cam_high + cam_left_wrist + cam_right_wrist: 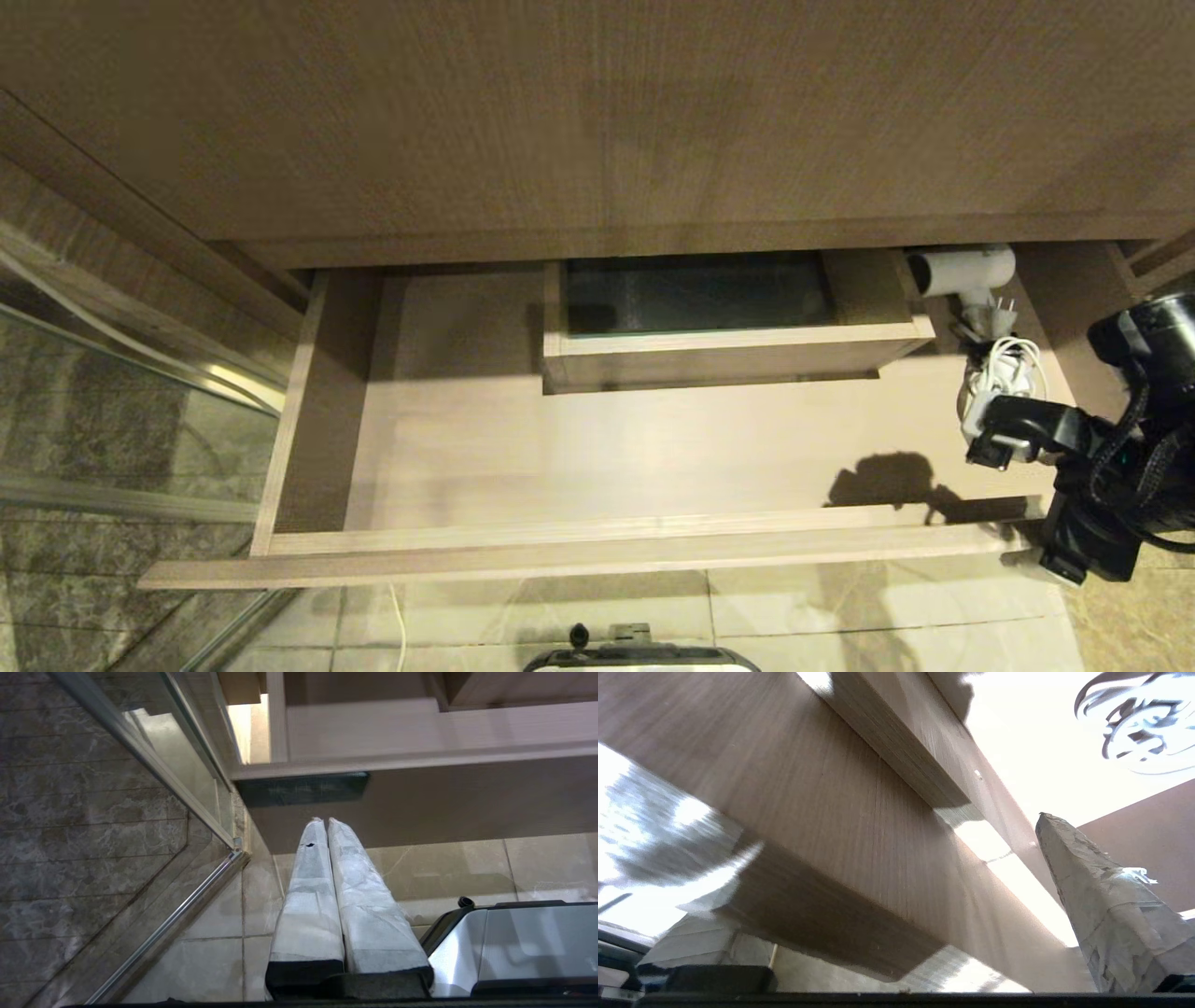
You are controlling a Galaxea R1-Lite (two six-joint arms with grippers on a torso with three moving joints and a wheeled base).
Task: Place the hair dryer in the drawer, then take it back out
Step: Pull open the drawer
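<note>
The hair dryer (966,271) lies inside the drawer (597,448), tucked into its far right corner beside the boxed cut-out (733,341). Its barrel runs roughly along the drawer's back wall, dark grille end toward the cut-out, with the bundled cord (1004,369) trailing from it toward the front. The right tool (994,434) hangs just in front of that cord, over the drawer's right end, its fingers spread wide and holding nothing. So the dryer sits straight ahead of it, deeper into the drawer, and the right arm looks by far the nearer for lifting it back out. Otherwise the drawer holds nothing I can see. The left tool (324,833) is down below the drawer front, fingers pressed together.
</note>
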